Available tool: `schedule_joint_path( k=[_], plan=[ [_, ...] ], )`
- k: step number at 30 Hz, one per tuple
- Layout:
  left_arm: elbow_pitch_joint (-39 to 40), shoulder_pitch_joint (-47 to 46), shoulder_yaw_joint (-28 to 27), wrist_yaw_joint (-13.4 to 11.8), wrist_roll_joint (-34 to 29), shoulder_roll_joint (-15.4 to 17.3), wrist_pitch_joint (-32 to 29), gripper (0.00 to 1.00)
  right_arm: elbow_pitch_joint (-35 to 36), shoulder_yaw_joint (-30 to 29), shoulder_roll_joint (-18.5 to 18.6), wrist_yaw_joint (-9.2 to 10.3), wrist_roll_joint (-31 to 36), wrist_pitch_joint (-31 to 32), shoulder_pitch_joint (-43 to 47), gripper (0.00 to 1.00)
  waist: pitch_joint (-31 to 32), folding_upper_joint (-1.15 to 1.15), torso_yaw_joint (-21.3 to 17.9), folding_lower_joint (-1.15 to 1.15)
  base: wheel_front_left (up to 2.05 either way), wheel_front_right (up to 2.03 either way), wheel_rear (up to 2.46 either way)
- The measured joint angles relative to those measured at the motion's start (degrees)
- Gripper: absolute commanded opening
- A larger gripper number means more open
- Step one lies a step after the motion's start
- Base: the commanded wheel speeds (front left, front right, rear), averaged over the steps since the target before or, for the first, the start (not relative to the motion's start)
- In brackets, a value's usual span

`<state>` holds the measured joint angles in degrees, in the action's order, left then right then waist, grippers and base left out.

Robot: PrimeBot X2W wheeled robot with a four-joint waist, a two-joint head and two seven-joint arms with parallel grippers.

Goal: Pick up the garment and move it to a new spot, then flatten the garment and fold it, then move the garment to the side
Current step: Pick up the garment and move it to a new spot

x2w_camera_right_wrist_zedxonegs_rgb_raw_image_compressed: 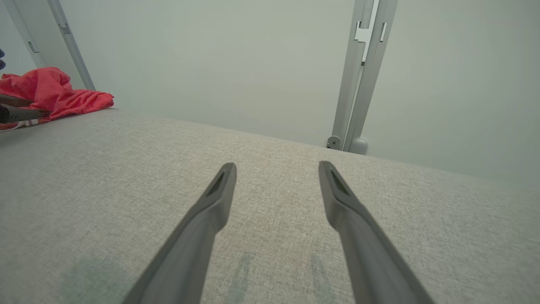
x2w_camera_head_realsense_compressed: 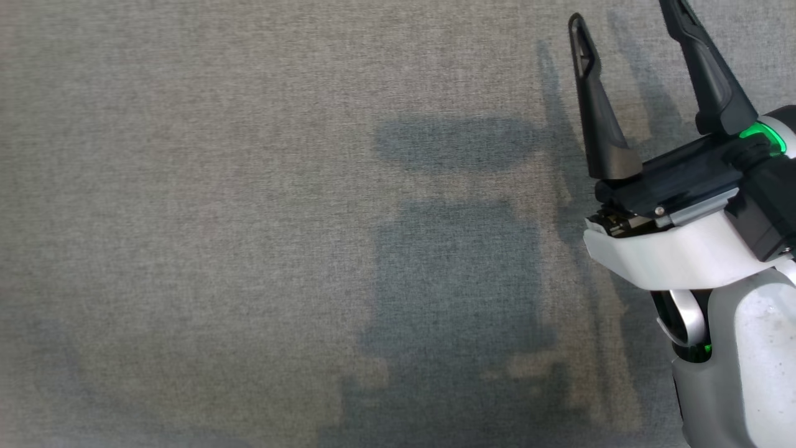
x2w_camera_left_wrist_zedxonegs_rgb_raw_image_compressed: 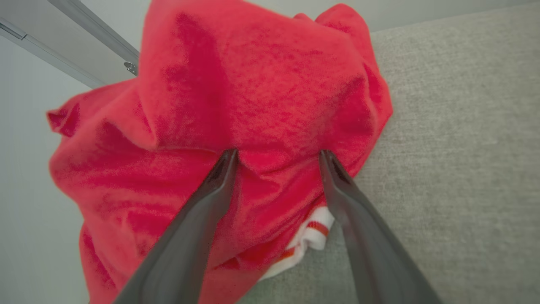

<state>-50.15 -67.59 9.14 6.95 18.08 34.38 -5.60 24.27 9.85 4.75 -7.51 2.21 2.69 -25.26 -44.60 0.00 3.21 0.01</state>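
The red fleecy garment [x2w_camera_left_wrist_zedxonegs_rgb_raw_image_compressed: 261,84] lies in a crumpled heap at the far edge of the grey woven table cover [x2w_camera_left_wrist_zedxonegs_rgb_raw_image_compressed: 455,147], close to the pale wall. A white cuff with red stripes [x2w_camera_left_wrist_zedxonegs_rgb_raw_image_compressed: 314,230] pokes out from under its near side. The left gripper [x2w_camera_left_wrist_zedxonegs_rgb_raw_image_compressed: 278,153] points into the heap with its jaws wide apart and clamped on nothing. Its two dark fingertips appear to touch the cloth, one on either side of a raised fold.

The step in hand looks like the first pick-up. To do it well, the left gripper should push a little deeper so that the fold sits fully between the fingers, then close on several layers at once. A bite on the thin cuff alone might slip. The tips should stay above the table cover, or they could pinch it along with the garment. A straight lift until the lowest hem hangs free would stop the cloth dragging.

The right gripper [x2w_camera_head_realsense_compressed: 624,12] hovers over bare cover, well apart from the garment, with its jaws also spread and empty.

By count there are one garment, one striped cuff showing, two grippers with two fingers each, and two grey metal posts [x2w_camera_right_wrist_zedxonegs_rgb_raw_image_compressed: 363,76] against the wall in the right wrist view.
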Motion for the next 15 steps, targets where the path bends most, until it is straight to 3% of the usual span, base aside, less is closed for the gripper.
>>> schedule_joint_path(
  k=[2, 3, 5, 6, 15],
  plan=[
    [-0.73, -0.66, 0.04, -0.98, -0.25, 0.13, 0.49, 1.00, 0.35, -0.32, -0.01, 0.00, 0.04, 0.00, -0.01, 1.00, -0.93, 0.00, -0.75, 0.00, 0.00, 0.00, 0.00],
    [-1.01, -1.01, 0.09, -1.12, -0.32, 0.16, 0.70, 0.87, 0.42, -0.43, -0.03, 0.00, 0.05, 0.00, -0.01, 1.00, -1.32, 0.00, -1.06, 0.00, 0.00, 0.00, 0.00],
    [-1.24, -1.67, 0.20, -1.68, -0.56, 0.30, 1.69, 0.06, 0.57, -0.80, -0.11, 0.00, 0.16, -0.05, -0.01, 1.00, -1.98, 0.00, -1.54, 0.00, 0.00, 0.00, 0.00],
    [-1.30, -1.82, 0.27, -1.78, -0.56, 0.29, 2.30, 0.00, 0.54, -0.94, -0.23, 0.00, 0.21, -0.14, -0.01, 1.00, -2.26, 0.00, -1.72, 0.00, 0.00, 0.00, 0.00],
    [-0.22, -2.14, 2.90, -0.40, -0.70, -0.08, 5.21, 0.00, -2.43, -1.26, -1.01, 0.00, -0.53, -2.55, -0.26, 1.00, 0.30, 0.00, -1.48, 0.00, 0.00, 0.00, 0.00]
  ],
)
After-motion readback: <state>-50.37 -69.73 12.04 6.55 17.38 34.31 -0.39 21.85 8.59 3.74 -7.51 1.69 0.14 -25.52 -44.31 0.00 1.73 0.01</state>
